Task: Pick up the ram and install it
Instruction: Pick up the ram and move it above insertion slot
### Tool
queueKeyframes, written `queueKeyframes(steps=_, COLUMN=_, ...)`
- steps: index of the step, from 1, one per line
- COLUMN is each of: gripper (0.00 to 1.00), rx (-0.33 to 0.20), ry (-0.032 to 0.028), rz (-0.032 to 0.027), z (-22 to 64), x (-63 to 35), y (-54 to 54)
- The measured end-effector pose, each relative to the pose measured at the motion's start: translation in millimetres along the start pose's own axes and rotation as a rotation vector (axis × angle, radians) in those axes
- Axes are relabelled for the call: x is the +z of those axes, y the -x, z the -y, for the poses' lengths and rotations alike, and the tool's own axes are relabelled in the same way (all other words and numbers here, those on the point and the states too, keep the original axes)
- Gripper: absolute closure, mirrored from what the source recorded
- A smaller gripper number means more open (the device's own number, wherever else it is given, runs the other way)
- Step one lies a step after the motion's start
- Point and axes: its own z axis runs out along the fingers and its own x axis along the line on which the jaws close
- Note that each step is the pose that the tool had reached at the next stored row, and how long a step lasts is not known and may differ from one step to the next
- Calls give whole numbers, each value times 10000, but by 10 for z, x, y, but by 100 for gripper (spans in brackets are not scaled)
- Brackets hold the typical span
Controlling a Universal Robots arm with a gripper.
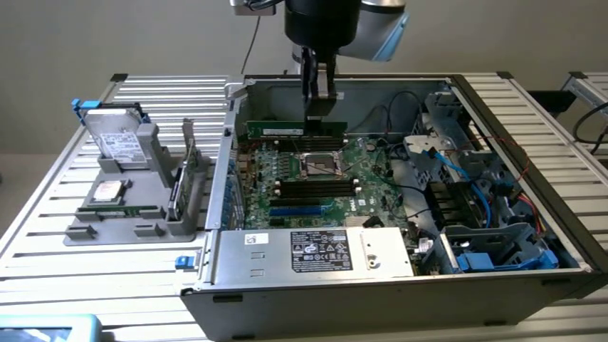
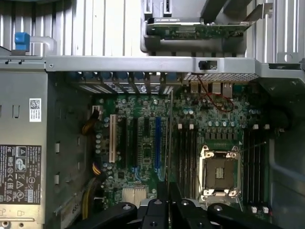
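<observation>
1. Fingers (image 1: 310, 82) reach down from the arm into the open computer case (image 1: 532, 274) and are closed on the ram (image 1: 285, 130). We see them pinching its top edge.
2. We see the ram held level and lengthwise, raised over the far part of the motherboard (image 1: 285, 174), beyond the processor socket (image 1: 321, 165).
3. At the exterior view's left, a grey holder (image 1: 114, 231) stands on the slatted counter (image 1: 57, 285). It carries a silver hard drive (image 1: 119, 135) and an upright green card (image 1: 187, 167).
4. From the wrist view, we see the fingers (image 2: 162, 195) clamping the ram (image 2: 168, 143), which shows edge-on as a thin line.
5. That line runs between a blue slot (image 2: 157, 143) and the black memory slots (image 2: 188, 152), with the processor socket (image 2: 219, 171) beyond them.
</observation>
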Motion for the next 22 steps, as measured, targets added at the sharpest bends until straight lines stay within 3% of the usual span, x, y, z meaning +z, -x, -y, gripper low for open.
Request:
queueKeyframes(steps=8, gripper=87, rx=-1, ry=0, rz=-3, z=88, x=30, y=314)
queueKeyframes(steps=19, gripper=87, rx=2, ry=-5, rz=4, z=284, x=50, y=449)
queueKeyframes(steps=22, gripper=87, rx=1, ry=-5, rz=73, z=307, x=69, y=455)
